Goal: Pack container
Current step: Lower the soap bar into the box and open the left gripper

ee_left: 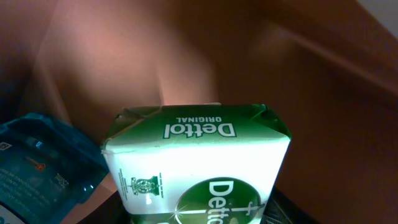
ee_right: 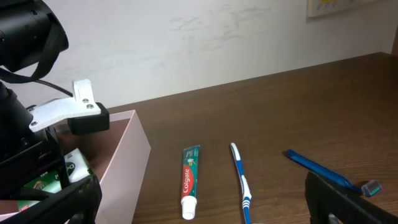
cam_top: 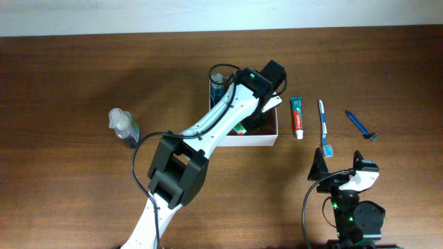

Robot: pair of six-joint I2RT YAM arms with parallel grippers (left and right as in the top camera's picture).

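The container [cam_top: 256,141], a shallow white-walled box with a reddish-brown inside, sits at the table's middle; its wall also shows in the right wrist view [ee_right: 127,155]. My left gripper [cam_top: 251,117] reaches into it, shut on a green and white Dettol soap box [ee_left: 199,162], held just above the box floor. The soap box also shows in the overhead view [cam_top: 239,128] and the right wrist view [ee_right: 74,165]. A blue bottle [ee_left: 37,168] lies in the container's far left corner [cam_top: 217,86]. My right gripper [cam_top: 339,164] is open and empty near the front edge.
Right of the container lie a Colgate toothpaste tube [cam_top: 297,116] [ee_right: 189,180], a blue and white toothbrush [cam_top: 323,128] [ee_right: 240,180] and a blue razor [cam_top: 361,125] [ee_right: 323,169]. A clear bottle with purple liquid [cam_top: 123,128] stands to the left.
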